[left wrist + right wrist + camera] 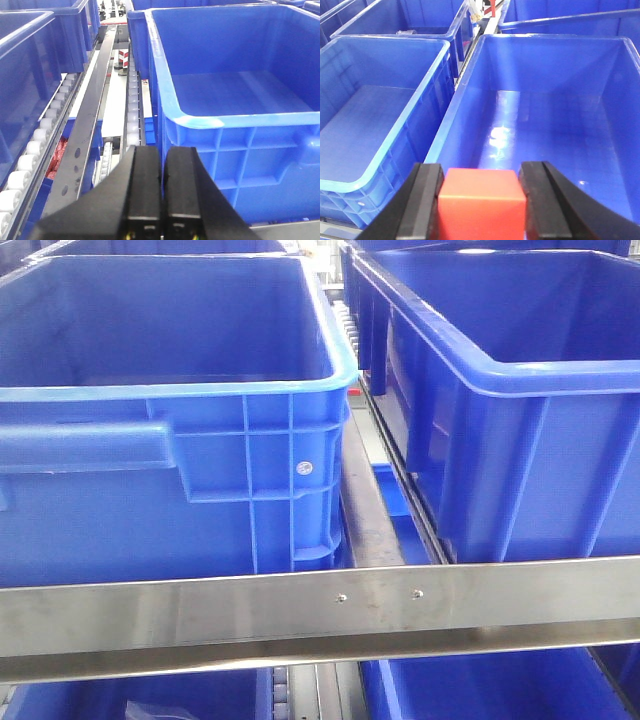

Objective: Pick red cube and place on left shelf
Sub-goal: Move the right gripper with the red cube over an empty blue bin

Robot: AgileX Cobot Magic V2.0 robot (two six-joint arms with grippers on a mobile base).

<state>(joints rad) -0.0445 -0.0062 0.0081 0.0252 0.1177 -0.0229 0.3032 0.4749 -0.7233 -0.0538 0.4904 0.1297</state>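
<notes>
Pick judged complete: right gripper (pixel 482 200) pinches the red cube (pixel 482 197) above the right-hand blue crate (pixel 550 125), left gripper (pixel 162 195) pressed together and empty; placement on the left shelf outstanding

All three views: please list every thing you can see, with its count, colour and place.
red cube: one, red, between the right fingers, above the near edge of a blue bin
blue bins: two large ones in the front view, left and right; more of them behind and below
metal rail: one, silver, across the front of the shelf below the two bins
roller track: white rollers, left of the dark rail in the left wrist view
red items: red, low beside the rollers, too small to identify
right gripper: black fingers, shut on the cube
left gripper: black fingers, pressed together, holding nothing
</notes>
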